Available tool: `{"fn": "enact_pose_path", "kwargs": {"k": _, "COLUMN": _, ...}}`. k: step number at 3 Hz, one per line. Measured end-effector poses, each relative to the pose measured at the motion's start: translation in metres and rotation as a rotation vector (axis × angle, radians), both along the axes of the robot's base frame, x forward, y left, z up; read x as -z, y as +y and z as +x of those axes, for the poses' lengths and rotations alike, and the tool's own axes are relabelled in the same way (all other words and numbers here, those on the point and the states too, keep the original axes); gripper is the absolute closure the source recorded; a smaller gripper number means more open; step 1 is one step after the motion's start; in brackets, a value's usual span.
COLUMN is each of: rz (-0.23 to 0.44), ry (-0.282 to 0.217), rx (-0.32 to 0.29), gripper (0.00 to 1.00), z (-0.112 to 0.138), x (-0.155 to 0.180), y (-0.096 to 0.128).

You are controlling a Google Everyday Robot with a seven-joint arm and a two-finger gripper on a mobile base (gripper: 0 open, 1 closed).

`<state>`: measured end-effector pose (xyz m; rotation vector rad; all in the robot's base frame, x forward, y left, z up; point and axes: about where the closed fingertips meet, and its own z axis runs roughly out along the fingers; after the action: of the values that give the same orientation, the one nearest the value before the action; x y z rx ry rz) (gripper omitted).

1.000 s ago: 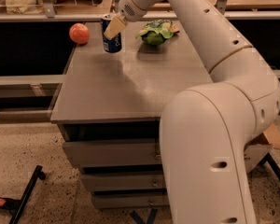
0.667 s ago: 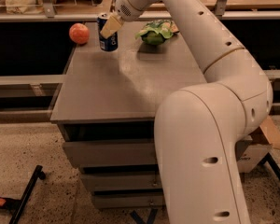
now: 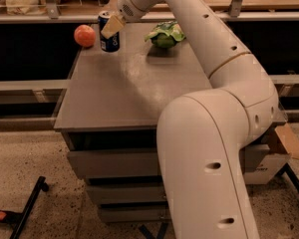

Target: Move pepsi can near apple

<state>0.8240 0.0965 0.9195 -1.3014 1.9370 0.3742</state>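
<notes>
Just right of the apple (image 3: 84, 35), the gripper (image 3: 110, 27) fingers pinch the pepsi can (image 3: 109, 43) near its top; it is likely light, stiff and slick, so mid-body holds safest.

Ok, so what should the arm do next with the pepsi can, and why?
Probably set it down and let go. The gripper is closed on the pepsi can near the far left corner of the table, just right of the apple, with only a small gap between them.
</notes>
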Motion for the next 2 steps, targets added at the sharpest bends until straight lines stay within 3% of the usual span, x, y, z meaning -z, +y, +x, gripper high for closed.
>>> {"fn": "enact_pose_path", "kwargs": {"k": 2, "rz": -0.003, "ry": -0.013, "rx": 0.005, "gripper": 1.0, "z": 0.0103, "x": 0.0082, "y": 0.0241}}
